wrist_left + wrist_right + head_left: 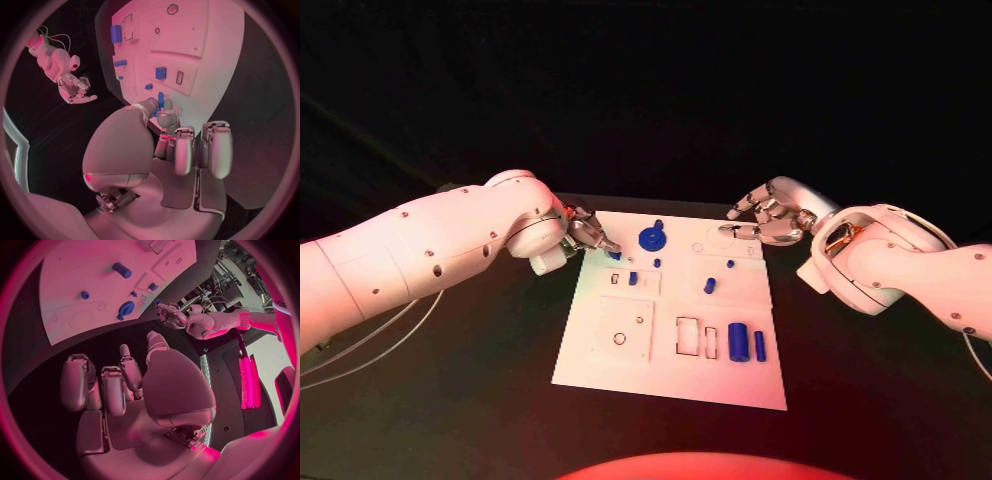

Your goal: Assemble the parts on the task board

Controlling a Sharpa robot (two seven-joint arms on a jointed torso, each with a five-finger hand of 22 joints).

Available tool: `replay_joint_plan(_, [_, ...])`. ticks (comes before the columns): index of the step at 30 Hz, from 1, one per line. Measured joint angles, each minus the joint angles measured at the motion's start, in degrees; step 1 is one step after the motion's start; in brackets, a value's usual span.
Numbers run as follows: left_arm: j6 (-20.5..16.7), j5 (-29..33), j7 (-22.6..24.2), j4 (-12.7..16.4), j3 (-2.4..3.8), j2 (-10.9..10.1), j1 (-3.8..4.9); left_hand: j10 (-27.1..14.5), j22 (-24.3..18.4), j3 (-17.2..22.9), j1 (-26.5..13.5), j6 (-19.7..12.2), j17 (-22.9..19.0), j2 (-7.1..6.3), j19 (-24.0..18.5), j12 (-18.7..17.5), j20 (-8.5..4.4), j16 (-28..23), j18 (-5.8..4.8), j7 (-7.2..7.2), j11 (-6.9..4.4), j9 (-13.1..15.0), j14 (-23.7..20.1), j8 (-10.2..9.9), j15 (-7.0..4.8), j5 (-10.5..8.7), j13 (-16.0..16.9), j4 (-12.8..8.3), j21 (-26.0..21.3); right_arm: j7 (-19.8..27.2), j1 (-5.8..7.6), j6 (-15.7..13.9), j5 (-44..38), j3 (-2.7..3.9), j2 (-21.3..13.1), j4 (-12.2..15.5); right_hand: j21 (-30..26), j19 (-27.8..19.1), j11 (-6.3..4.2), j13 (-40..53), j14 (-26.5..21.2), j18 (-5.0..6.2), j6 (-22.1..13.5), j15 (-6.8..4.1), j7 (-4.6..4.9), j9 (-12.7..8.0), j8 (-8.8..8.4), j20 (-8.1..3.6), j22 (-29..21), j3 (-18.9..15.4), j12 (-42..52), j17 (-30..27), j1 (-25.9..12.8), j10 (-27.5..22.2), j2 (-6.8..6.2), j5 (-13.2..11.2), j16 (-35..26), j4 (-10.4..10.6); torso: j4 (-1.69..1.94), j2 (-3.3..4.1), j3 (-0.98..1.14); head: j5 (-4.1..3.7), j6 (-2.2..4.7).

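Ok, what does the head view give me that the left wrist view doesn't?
Head view: the round blue part beside the left robot hand, and the whole outline of the task board. Left wrist view: up close, that hand's fingertips at a small blue part; a grip isn't clear. Both: the board, the blue cylinder and the right robot hand, holding nothing.

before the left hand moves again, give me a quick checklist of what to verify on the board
1. Left hand over the white task board's far left corner: ok.
2. Small blue part at the left fingertips: ok; firm pinch: cannot tell.
3. Right hand above the board, fingers apart, holding nothing: ok.
4. Round blue knob-shaped part beside the left hand, apart from its fingers: ok.
5. Two blue bars lying flat near the board's right edge, away from both hands: ok.
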Motion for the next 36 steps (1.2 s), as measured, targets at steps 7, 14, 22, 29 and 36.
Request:
replay_joint_plan(7, [-2.0,-5.08,0.98,3.5,-0.09,-1.64,-1.55,0.23,0.0,1.69,-0.73,0.0,0.0,-0.72,0.0,0.0,0.0,0.0,0.0,0.0,-0.22,0.31,0.0,0.17,0.0,-0.03,-0.01,-1.07,0.22,0.04,0.0,0.0,0.0,0.0,-0.04,0.04,0.0,0.0,0.0,0.0,0.0,0.0,0.0,0.0,0.0,0.0,0.0,0.0,0.0,0.0,0.0,0.0,0.0,0.0,0.0,0.0,0.0,0.0,0.04,-0.03,0.0,0.18,-0.25])
replay_joint_plan(14, [-3.39,-11.16,1.86,4.64,-0.16,-1.67,-3.21,0.36,-0.01,2.63,-1.48,0.01,-0.01,-1.49,0.0,0.0,0.0,0.0,0.0,0.0,-0.34,0.31,0.0,0.49,0.0,-0.05,-0.61,-1.69,0.22,0.08,0.0,-0.01,0.0,0.0,-0.08,0.08,0.0,0.0,0.0,0.0,0.0,0.0,0.0,0.0,0.0,0.0,0.0,0.0,-0.01,0.0,0.0,0.0,0.0,0.0,0.0,0.0,0.0,0.0,0.02,0.03,-0.02,0.32,-0.39])
replay_joint_plan(22, [-3.68,-14.49,2.06,4.93,-0.26,-1.44,-4.26,0.67,-0.01,3.37,-1.71,0.01,-0.02,-2.17,0.0,-0.26,0.0,0.0,0.0,-0.01,-0.26,0.7,0.0,0.73,0.0,-0.21,-0.9,-2.43,0.22,0.15,0.0,-0.03,0.0,0.0,-0.09,0.12,-0.21,0.0,0.0,0.0,0.0,0.0,0.0,0.0,0.0,0.0,0.0,0.0,-0.02,0.0,0.0,0.05,-0.2,0.0,0.2,0.0,0.0,0.0,-0.08,0.09,0.01,0.33,-0.66])
replay_joint_plan(29, [-3.29,-15.41,1.81,4.98,-0.26,-1.47,-4.42,1.07,-0.01,3.77,-2.2,0.26,-0.02,-2.65,0.21,-0.26,-0.21,0.0,0.0,-0.24,-0.63,0.74,0.0,0.73,-0.41,-0.22,-0.95,-2.83,0.43,0.26,-0.02,-0.04,0.0,0.0,-0.1,0.15,-0.2,0.0,0.0,-0.01,0.0,0.0,0.0,0.0,0.0,0.0,0.0,0.0,-0.02,0.0,0.0,0.04,-0.23,0.0,0.23,0.0,0.0,0.0,-0.07,0.05,0.07,0.26,-0.86])
replay_joint_plan(36, [-2.12,-15.76,1.18,5.01,-0.3,-1.48,-4.48,1.07,-0.01,4.55,-2.47,0.26,-0.02,-2.92,0.21,-0.26,-0.21,0.0,0.0,-0.24,-0.63,0.75,0.0,0.72,-0.41,-0.38,-0.95,-3.62,0.43,0.41,-0.01,-0.03,0.0,0.0,-0.09,0.17,-0.2,0.0,0.0,-0.01,0.0,0.0,0.0,0.0,0.0,0.0,0.23,0.0,-0.03,0.0,0.0,0.04,-0.23,0.0,0.23,0.23,0.0,0.0,-0.05,0.01,0.06,0.4,-0.87])
